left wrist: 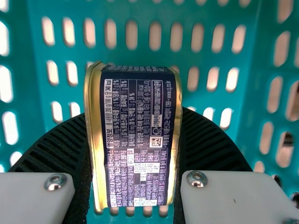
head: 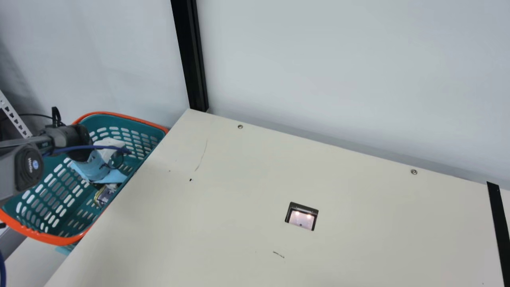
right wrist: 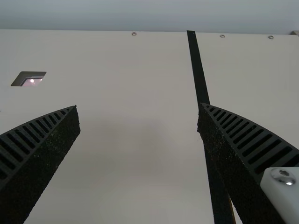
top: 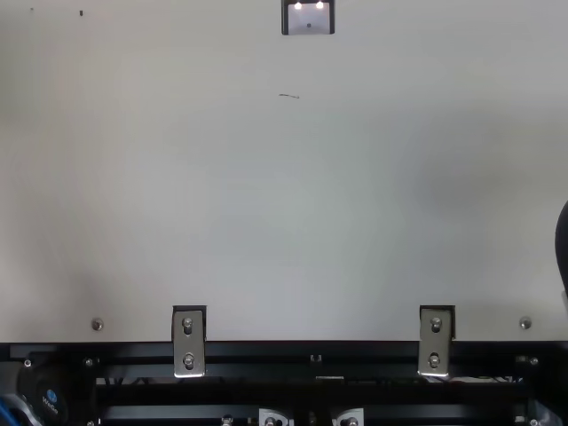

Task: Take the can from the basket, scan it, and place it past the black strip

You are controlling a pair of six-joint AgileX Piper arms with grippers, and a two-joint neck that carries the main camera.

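In the main view, a cream table point(head: 223, 207) spreads across the lower half, against a pale wall point(head: 338, 71). Toward nine o'clock, just beside the table's edge, is a teal basket point(head: 51, 199) with slotted sides and an orange rim. The left arm point(head: 30, 143) comes in from nine o'clock, and its gripper point(head: 106, 186) is down inside the basket. A blue cable point(head: 83, 147) runs along that arm.

The can point(left wrist: 135, 135) is in the basket, clamped between the left gripper's two black ribbed fingers, as the left wrist view shows. It is a squarish tin with rounded corners, gold rims and a dark blue label covered in small pale print. The fingers press at its two gold-rimmed ends, and the printed side faces the wrist camera. Whether the can touches the basket floor, I cannot tell.

A square scanner window point(head: 301, 218), glowing with two small lights, is set into the tabletop at five o'clock in the main view. Farther out, between three and four o'clock, the black strip point(head: 499, 231) crosses the table. A black post point(head: 190, 56) stands by the wall at eleven o'clock.

In the right wrist view, the right gripper point(right wrist: 138, 111) is over the tabletop, its fingers wide apart with bare cream surface between them. In the top view, two metal brackets point(top: 188, 344) sit along the near edge, at seven o'clock and between four and five o'clock.
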